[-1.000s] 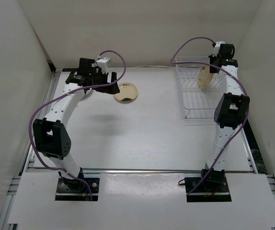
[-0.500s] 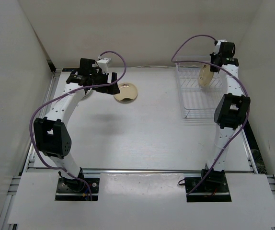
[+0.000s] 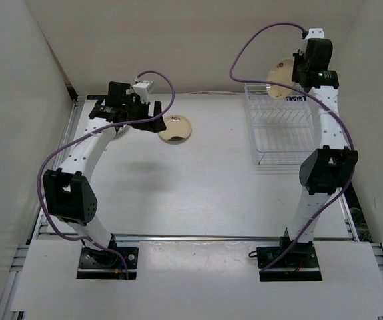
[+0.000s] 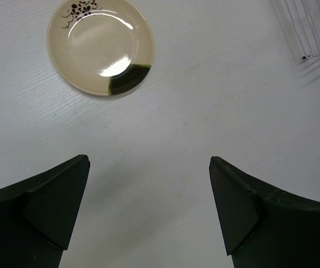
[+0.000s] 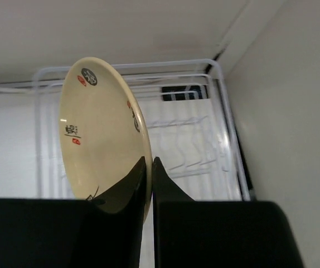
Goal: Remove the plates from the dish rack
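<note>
My right gripper (image 3: pixel 297 72) is shut on the rim of a tan-yellow plate (image 3: pixel 280 69) with small dark and red marks and holds it on edge, high above the white wire dish rack (image 3: pixel 281 127). In the right wrist view the plate (image 5: pixel 96 139) stands between my fingers, with the rack (image 5: pixel 193 139) below. No other plate shows in the rack. My left gripper (image 3: pixel 153 119) is open and empty at the back left, beside a tan plate (image 3: pixel 175 127) with a dark patch lying flat on the table. That plate (image 4: pixel 100 44) also shows in the left wrist view.
White walls close in the table on the left, back and right. The rack's corner (image 4: pixel 310 30) shows in the left wrist view. A white round thing (image 3: pixel 117 131) lies partly hidden under the left arm.
My right gripper has lifted the tan-yellow plate up out of the rack to well above it. The left gripper has barely moved.
</note>
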Robot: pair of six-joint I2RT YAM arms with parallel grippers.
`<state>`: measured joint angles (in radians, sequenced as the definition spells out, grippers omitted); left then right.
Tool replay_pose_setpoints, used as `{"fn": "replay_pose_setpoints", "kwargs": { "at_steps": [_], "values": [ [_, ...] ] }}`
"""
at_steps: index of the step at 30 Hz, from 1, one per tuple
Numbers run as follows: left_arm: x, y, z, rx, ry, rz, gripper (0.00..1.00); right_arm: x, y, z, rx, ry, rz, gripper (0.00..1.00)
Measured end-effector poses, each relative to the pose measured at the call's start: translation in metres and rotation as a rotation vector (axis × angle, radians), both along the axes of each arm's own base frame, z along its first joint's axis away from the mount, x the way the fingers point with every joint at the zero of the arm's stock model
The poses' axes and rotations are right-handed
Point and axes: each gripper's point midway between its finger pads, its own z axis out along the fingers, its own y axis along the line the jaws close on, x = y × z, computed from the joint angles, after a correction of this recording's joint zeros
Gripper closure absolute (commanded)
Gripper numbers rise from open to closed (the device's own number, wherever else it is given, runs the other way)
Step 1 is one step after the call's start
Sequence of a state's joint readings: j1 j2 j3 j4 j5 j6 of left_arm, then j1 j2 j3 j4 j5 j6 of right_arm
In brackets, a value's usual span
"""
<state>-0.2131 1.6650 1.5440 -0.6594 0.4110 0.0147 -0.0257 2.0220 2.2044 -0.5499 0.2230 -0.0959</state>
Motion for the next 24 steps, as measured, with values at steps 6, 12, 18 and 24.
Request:
{"fn": "replay_pose_setpoints", "kwargs": {
  "at_steps": [6,12,18,24],
  "values": [
    [-0.014,-0.012,0.011,-0.065,0.002,-0.061,0.00,-0.038,0.075,-0.006,0.263,0.058,0.302,1.00],
    [-0.043,-0.039,0.021,-0.220,0.076,-0.220,0.00,-0.103,0.178,-0.068,0.634,0.321,0.645,1.00],
    [-0.069,-0.057,0.031,-0.350,0.140,-0.350,0.00,-0.174,0.278,-0.091,0.786,0.542,0.930,1.00],
    [-0.073,-0.063,0.022,-0.395,0.200,-0.388,0.00,-0.199,0.324,-0.085,0.830,0.598,1.071,1.00]
  ]
}}
